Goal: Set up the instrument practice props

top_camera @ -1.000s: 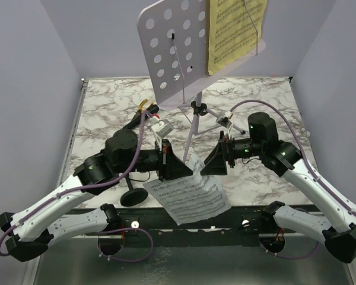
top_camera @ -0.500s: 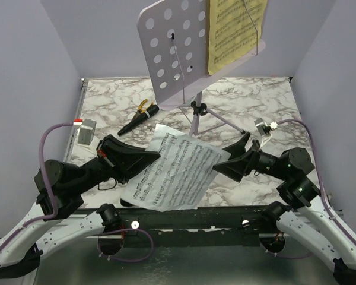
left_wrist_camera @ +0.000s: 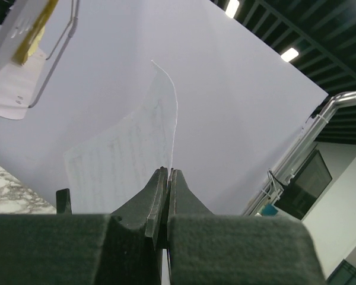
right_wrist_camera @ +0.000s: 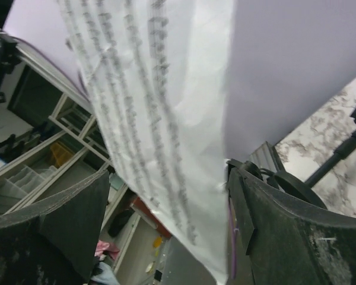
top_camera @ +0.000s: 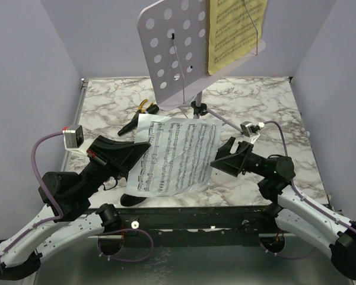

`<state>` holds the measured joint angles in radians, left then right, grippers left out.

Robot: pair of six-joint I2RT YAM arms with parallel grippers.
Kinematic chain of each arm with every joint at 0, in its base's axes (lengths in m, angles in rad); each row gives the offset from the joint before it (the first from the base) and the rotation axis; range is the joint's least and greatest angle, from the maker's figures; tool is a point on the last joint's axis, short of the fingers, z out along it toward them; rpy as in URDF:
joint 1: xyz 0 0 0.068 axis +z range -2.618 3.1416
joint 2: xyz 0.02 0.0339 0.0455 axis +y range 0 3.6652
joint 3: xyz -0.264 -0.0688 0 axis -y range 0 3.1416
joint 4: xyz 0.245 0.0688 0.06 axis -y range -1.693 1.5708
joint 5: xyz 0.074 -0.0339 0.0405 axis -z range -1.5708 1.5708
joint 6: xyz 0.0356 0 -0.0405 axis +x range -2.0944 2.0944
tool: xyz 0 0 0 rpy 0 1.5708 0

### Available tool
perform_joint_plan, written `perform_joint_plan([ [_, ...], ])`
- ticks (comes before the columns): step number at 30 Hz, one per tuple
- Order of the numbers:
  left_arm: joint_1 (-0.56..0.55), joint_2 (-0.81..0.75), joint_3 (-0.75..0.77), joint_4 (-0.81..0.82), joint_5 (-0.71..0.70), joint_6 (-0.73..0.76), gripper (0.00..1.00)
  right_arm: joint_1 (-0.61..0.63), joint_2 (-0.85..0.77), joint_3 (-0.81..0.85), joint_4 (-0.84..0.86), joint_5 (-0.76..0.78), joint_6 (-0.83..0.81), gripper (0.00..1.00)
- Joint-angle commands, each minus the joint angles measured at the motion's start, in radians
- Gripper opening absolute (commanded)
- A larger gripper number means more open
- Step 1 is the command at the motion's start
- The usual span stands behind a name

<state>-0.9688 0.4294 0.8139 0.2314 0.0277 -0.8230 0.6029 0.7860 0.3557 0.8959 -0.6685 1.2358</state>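
My left gripper [top_camera: 142,150] is pinched shut on the near side margin of the white sheet-music page [top_camera: 178,155]. The page stands in the air straight ahead of its fingertips, clear of the table [top_camera: 267,101]. My right gripper [top_camera: 221,155] has its jaws spread wide. In its wrist view the opposite edge of the page hangs down between the two fingers, and I cannot see either one pressing on it, so I judge that side holds nothing.

The page is a single sheet, so I expect it to be almost weightless and completely limp. It already bows across its width, and its free top corner curls over in the left wrist view. One pinch will carry it but won't steer it. I'd take the second hold on the bare margin inside the right jaws, about mid-height and a good bite in from the edge. After that I'd avoid pulling the two grippers apart, because paper tears or creases easily.

The lilac music stand [top_camera: 169,50] rises above and beyond both grippers. The yellow page [top_camera: 234,29] sits on the half beyond the right gripper, and the half beyond the left gripper is bare.
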Motion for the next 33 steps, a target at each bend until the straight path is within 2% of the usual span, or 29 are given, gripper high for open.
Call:
perform_joint_plan([
  [1, 0.001, -0.051, -0.061, 0.116, -0.086, -0.037, 0.00, 0.004, 0.011, -0.049, 0.323, -0.003, 0.134, 0.87],
  [3, 0.002, -0.057, -0.072, 0.117, -0.095, -0.042, 0.00, 0.004, 0.007, -0.059, 0.331, 0.009, 0.142, 0.86],
  [8, 0.002, -0.055, -0.075, 0.118, -0.098, -0.043, 0.00, 0.004, -0.004, -0.042, 0.342, 0.032, 0.148, 0.74],
  [12, 0.001, -0.053, -0.081, 0.118, -0.092, -0.039, 0.00, 0.005, -0.017, 0.005, 0.278, 0.054, 0.126, 0.60],
  [17, 0.001, -0.079, -0.123, 0.118, -0.120, -0.059, 0.00, 0.004, -0.056, 0.032, 0.165, 0.118, 0.085, 0.37],
  [21, 0.002, -0.120, -0.161, 0.089, -0.169, -0.073, 0.00, 0.004, -0.103, 0.007, 0.119, 0.199, 0.091, 0.06],
  [22, 0.001, -0.128, -0.158, 0.059, -0.183, -0.070, 0.00, 0.003, -0.119, -0.002, 0.101, 0.224, 0.087, 0.01],
  [23, 0.001, -0.136, -0.148, 0.001, -0.198, -0.063, 0.01, 0.003, -0.140, -0.009, 0.064, 0.241, 0.082, 0.00],
  [24, 0.002, -0.140, -0.133, -0.065, -0.218, -0.058, 0.09, 0.003, -0.161, -0.010, 0.022, 0.249, 0.064, 0.00],
  [26, 0.002, -0.142, -0.082, -0.250, -0.267, -0.047, 0.39, 0.004, -0.224, 0.026, -0.166, 0.270, -0.055, 0.00],
  [28, 0.001, -0.136, -0.024, -0.435, -0.314, -0.044, 0.61, 0.004, -0.283, 0.148, -0.558, 0.329, -0.233, 0.00],
  [31, 0.002, -0.136, 0.075, -0.710, -0.410, -0.065, 0.78, 0.004, -0.292, 0.345, -1.021, 0.477, -0.508, 0.00],
  [33, 0.001, -0.146, 0.135, -0.871, -0.468, -0.081, 0.82, 0.004, -0.264, 0.478, -1.273, 0.585, -0.629, 0.00],
])
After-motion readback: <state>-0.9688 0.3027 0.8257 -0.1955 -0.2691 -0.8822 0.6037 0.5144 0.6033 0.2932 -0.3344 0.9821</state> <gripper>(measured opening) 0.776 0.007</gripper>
